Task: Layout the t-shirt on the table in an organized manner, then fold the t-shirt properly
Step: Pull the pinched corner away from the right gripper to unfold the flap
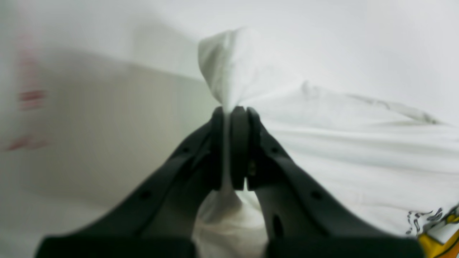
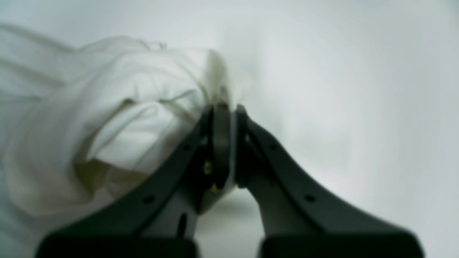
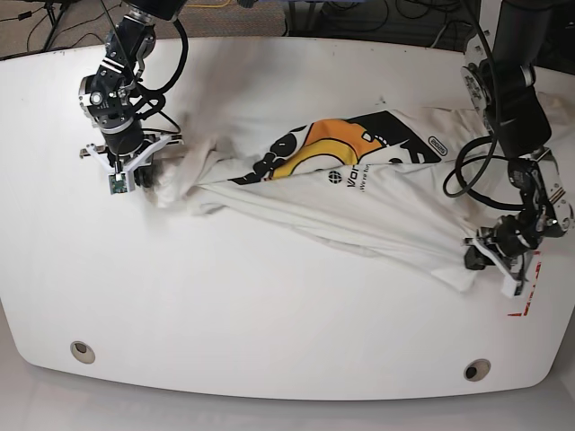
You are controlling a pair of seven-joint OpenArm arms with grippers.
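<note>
White surface (image 3: 269, 314) with rounded edges takes up pretty much the whole base view, cables trailing along the far side. Your t-shirt (image 3: 359, 206) is stretched across the middle of it, rumpled and twisted, the orange-and-yellow graphic (image 3: 314, 153) partly folded under with some black lettering showing.

Your left gripper (image 1: 231, 111) is clamped tight on a pinch of white fabric at one end of the shirt, right by the red tape mark (image 3: 526, 292). A little peak of cloth pokes out past the tips.

Your right gripper (image 2: 226, 107) is closed on a bunched wad at the opposite end, with loose folds piled up beside it. Both wrist views are blurry, so you can't make out which part of the shirt each one has.

Two round grommet holes (image 3: 83, 351) sit along the near edge.
</note>
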